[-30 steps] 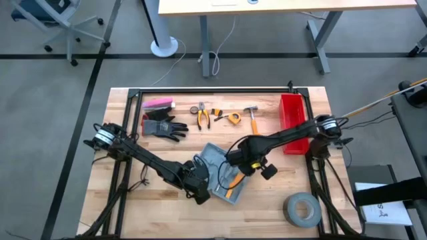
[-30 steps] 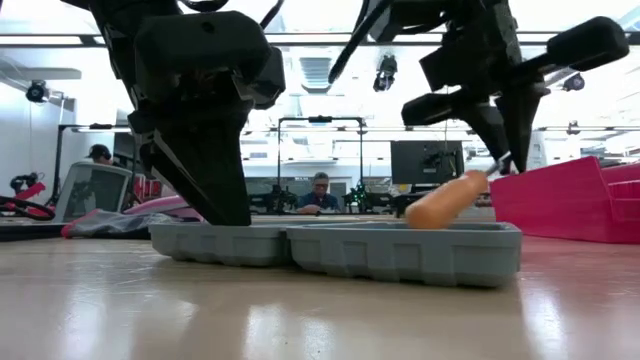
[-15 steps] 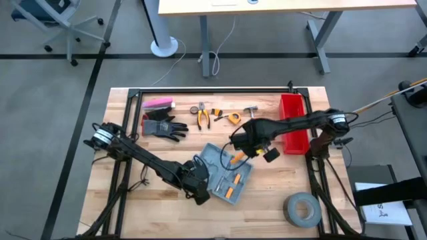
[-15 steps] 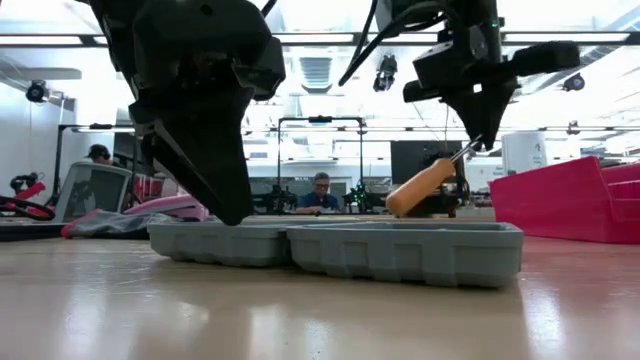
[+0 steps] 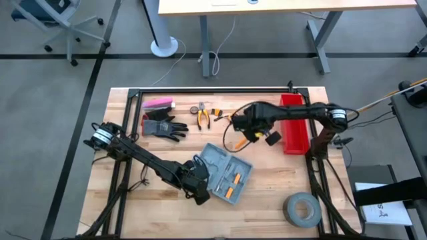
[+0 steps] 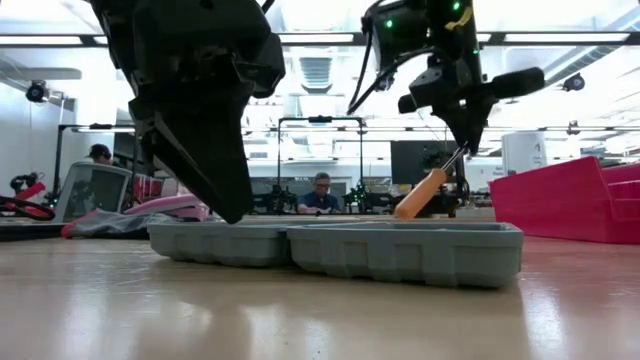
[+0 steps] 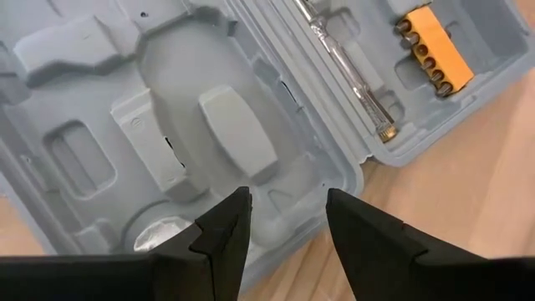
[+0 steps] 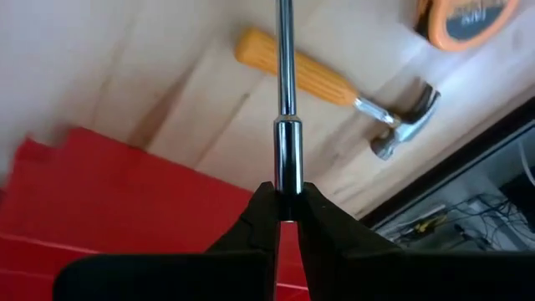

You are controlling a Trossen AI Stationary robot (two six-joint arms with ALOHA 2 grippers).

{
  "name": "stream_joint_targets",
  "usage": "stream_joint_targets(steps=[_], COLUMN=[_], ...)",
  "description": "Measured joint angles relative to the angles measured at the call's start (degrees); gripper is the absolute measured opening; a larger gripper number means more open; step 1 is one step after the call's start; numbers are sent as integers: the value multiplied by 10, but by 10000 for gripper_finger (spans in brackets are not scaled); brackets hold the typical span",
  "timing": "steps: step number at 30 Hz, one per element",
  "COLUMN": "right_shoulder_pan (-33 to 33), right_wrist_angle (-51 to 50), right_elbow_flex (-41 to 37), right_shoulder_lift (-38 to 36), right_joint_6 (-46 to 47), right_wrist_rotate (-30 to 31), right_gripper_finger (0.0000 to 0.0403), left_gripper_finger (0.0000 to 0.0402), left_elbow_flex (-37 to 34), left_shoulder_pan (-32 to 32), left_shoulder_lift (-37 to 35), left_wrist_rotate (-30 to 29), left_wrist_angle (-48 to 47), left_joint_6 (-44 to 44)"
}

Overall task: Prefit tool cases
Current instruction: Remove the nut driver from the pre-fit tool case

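Lifted clear, right gripper (image 8: pixel 282 219) (fingers clamped) holds screwdriver (image 6: pixel 428 190).

You are seeing bare wooden tabletop (image 5: pixel 267 190) lying open beside the open grey-blue plastic tool case (image 5: pixel 223 172); the grey tape roll (image 5: pixel 301 209) lies apart from the case.

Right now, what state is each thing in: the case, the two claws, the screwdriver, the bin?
Tool case: open flat, some slots empty.
Left gripper: open, over the case.
Right gripper: shut on the screwdriver.
Screwdriver: lifted, hanging tilted.
Red bin: upright, contents unclear.
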Motion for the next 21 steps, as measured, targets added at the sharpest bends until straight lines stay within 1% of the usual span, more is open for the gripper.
stream_joint_targets(steps=[5, 8, 10, 13, 17, 21], right_shoulder_pan=[-43, -69, -89, -113, -138, -141], right_wrist_angle=[30, 49, 65, 101, 156, 221], right_elbow_flex=[0, 0, -4, -16, -31, -47], right_shoulder_lift=[0, 4, 5, 5, 5, 5], right_joint_6=[-62, -114, -157, -249, -373, -428], right_wrist_rotate=[15, 19, 19, 14, -13, -17], right_gripper_finger=[9, 9, 9, 9, 8, 8], left_gripper_finger=[165, 165, 165, 165, 165, 165], left_elbow_flex=[0, 0, 0, 0, 0, 0], left_shoulder_pan=[0, 0, 0, 0, 0, 1], left_shoulder_lift=[0, 0, 0, 0, 0, -1], left_wrist_rotate=[0, 0, -1, -6, -14, -14], left_wrist_angle=[1, 4, 5, 5, 5, 6], left_joint_6=[0, 0, 0, 0, 3, -10])
